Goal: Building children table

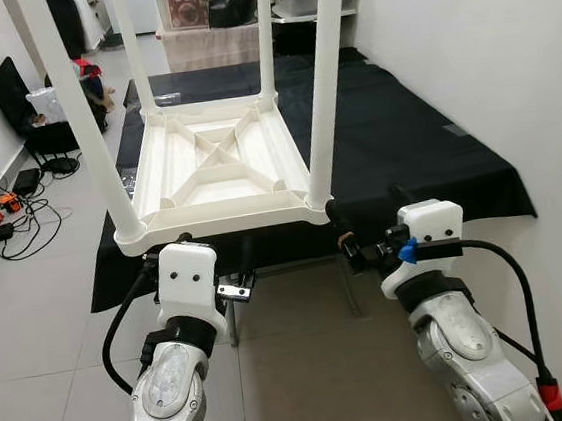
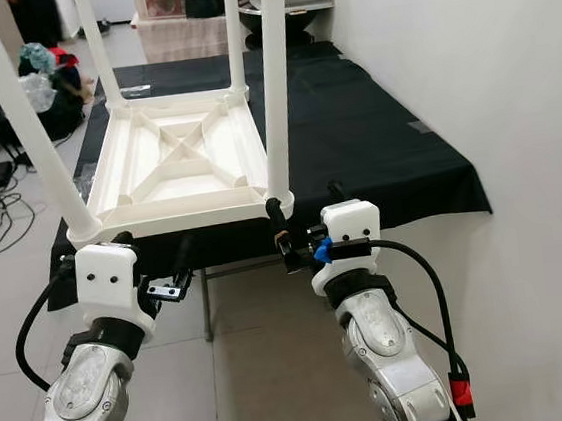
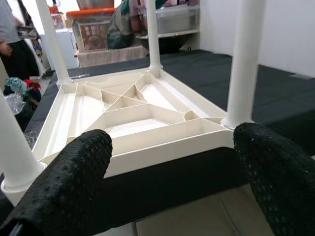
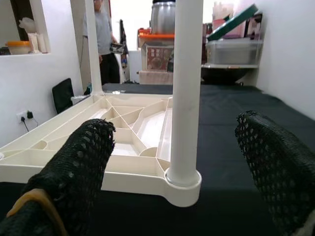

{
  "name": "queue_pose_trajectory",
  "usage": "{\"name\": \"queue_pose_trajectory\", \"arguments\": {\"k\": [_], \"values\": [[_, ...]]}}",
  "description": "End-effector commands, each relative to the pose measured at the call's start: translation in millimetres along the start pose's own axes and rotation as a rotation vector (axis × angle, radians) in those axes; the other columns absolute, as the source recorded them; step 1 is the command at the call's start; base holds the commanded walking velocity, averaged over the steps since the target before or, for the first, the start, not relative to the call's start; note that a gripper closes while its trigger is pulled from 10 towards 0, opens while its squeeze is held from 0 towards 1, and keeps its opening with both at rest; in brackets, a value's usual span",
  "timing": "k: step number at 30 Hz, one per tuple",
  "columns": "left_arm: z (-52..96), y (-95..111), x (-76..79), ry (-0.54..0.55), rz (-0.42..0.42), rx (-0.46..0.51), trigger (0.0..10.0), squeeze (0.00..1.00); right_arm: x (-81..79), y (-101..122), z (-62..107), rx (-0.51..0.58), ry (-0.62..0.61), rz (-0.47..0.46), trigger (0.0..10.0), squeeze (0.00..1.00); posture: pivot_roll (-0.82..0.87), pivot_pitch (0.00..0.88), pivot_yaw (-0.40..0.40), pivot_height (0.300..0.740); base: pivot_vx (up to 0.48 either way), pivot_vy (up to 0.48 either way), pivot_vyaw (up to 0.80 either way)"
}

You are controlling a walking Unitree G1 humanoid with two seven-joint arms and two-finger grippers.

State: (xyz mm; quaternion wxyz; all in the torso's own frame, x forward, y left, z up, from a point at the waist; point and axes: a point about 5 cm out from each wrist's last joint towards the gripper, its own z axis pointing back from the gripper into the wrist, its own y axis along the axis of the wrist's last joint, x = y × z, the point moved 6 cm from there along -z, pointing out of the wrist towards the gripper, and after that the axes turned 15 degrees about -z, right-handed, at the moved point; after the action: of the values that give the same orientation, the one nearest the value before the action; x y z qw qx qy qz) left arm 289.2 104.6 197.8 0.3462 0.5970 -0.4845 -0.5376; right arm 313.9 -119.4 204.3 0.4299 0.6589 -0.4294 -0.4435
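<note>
White plastic makes up the children's table (image 1: 219,172), which lies upside down on a black cloth (image 1: 405,142) spread over a low platform, its ribbed underside facing up and four round legs standing upward. All the legs are cut off by the top edge of the head views, so their ends cannot be seen. The near right leg (image 1: 325,75) rises from the corner closest to the right arm; the near left leg (image 1: 80,111) rises from the opposite near corner.

Both arms reach toward the near edge of the table. The left gripper (image 3: 172,177) hovers just short of that edge with its fingers (image 3: 69,182) spread wide apart, holding nothing. The right gripper (image 4: 177,162) sits in front of the near right leg, its fingers (image 4: 74,167) likewise well apart, with the leg between them in the wrist view but not touched. In the head views the fingertips are mostly visible, dark against the black cloth.

Cables (image 1: 5,214) lie on the tiled floor (image 1: 32,327) at the left. A person (image 4: 101,39) stands far behind, partly blocked by a far leg.
</note>
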Motion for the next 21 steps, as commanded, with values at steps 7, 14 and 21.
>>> {"name": "queue_pose_trajectory", "arguments": {"k": [7, 14, 21], "values": [[-0.1, 2, -5.5, 0.03, -0.01, -0.006, 10.0, 0.0, 0.9, 3, -1.5, -0.014, -0.006, 0.005, 10.0, 0.0, 0.01, 0.031, -0.022, 0.74, 0.194, 0.0, 0.0], [-1.3, 0, -6.6, 0.036, -0.009, -0.016, 10.0, 0.0, 9.6, 6, -4.6, -0.01, -0.041, 0.03, 10.0, 0.0, 0.01, 0.035, -0.021, 0.74, 0.0, 0.0, 0.0], [-1.7, 0, -7.3, 0.041, -0.008, -0.017, 10.0, 0.0, 11.3, 6, -4.9, -0.02, -0.051, 0.031, 10.0, 0.0, 0.01, 0.035, -0.021, 0.74, 0.0, 0.0, 0.0]]}}
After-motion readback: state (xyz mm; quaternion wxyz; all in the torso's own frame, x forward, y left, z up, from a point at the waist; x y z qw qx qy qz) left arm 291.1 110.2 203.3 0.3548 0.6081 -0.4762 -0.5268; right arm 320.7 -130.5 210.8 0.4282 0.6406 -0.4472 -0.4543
